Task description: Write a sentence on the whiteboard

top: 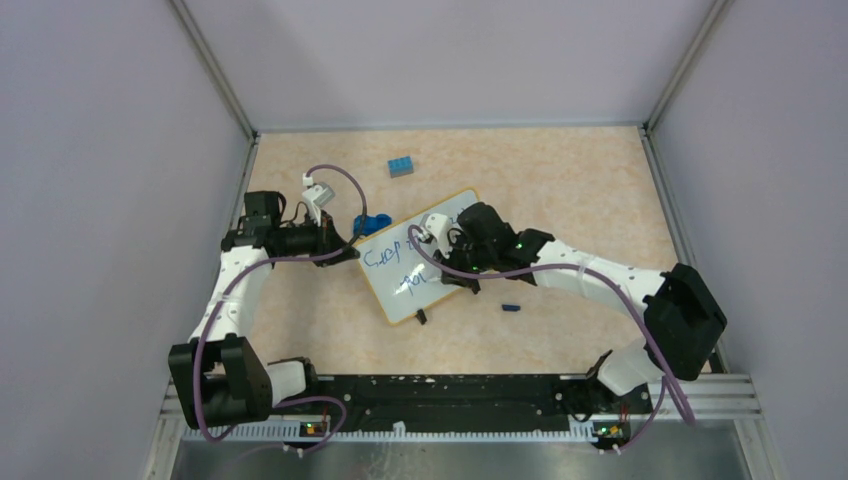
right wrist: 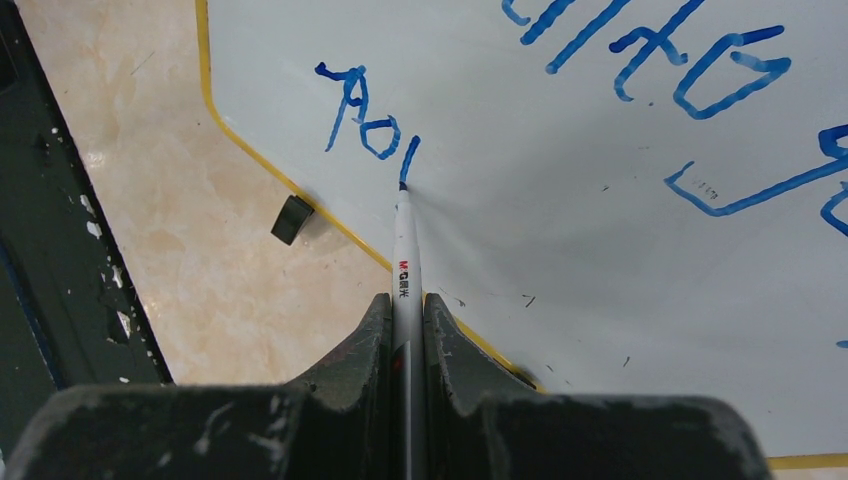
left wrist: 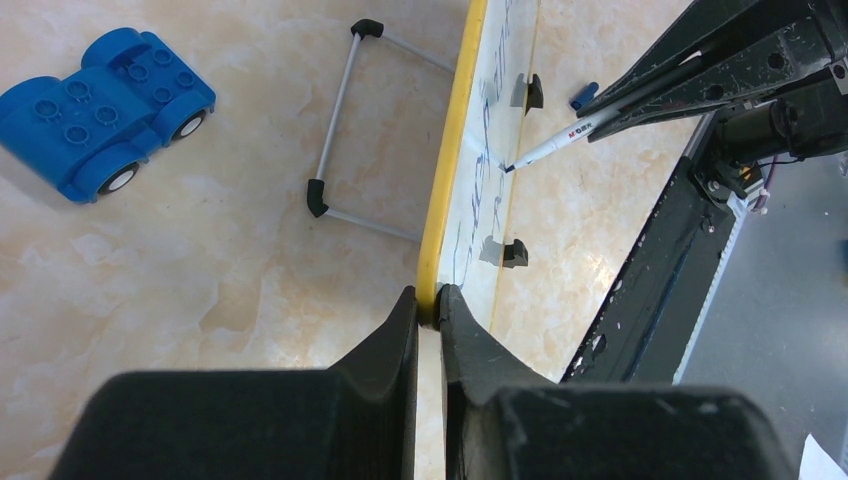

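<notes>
Looking left: your left gripper [left wrist: 428, 300] pinches the whiteboard [top: 400, 300] rim, board mid-table. The sentence [top: 390, 257] has line one written and line two barely begun (three characters). Right gripper [right wrist: 405, 300] clamps the marker [right wrist: 404, 240], tip on board.

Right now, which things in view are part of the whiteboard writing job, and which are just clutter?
In the job: whiteboard, marker, blue writing, left end effector pinching the board's rim, right end effector holding the marker.
Lying about: toy car, blue brick, blue cap, wire stand.
</notes>
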### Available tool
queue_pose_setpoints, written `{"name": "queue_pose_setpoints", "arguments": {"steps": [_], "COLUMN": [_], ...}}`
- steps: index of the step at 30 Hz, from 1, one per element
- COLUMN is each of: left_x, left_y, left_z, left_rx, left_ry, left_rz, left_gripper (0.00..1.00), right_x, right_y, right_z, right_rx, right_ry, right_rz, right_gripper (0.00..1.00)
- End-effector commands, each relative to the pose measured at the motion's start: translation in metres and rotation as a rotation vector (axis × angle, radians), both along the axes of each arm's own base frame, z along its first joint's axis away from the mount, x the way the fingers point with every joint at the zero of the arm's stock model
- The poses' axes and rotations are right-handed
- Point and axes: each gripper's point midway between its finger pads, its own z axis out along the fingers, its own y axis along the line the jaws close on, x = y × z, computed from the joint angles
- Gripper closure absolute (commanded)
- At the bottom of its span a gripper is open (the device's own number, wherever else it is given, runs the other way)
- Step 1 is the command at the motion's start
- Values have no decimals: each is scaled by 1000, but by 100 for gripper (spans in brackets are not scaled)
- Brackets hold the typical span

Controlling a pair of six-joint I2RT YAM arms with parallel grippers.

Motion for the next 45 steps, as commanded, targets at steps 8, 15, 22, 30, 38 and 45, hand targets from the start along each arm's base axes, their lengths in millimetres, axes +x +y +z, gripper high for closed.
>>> {"name": "queue_pose_setpoints", "arguments": {"steps": [8, 15, 22, 30, 38, 45], "left_x": [-1, -2, -2, -2, -2, -2], "left_y": [2, 2, 2, 2, 2, 2], "left_z": [-12, -13, -13, -13, -12, -13], "left_rx": [37, 37, 39, 40, 40, 37], "left_ry": [5, 6, 4, 2, -2, 3], "left_rz": [-6, -7, -7, -6, -5, -5], "left_gripper": [100, 100, 100, 100, 100, 100], "right_x": [32, 29, 18, 20, 42, 39], "right_y": [1, 0, -11, -14, -14, -12], "right_z": [39, 33, 7, 9, 38, 50], "right_rx": [73, 71, 20, 8, 52, 87], "right_ry": [-89, -78, -35, -51, -102, -95], "right_rz": [-58, -56, -44, -49, -89, -74], "right_gripper": [100, 100, 100, 100, 100, 100]}}
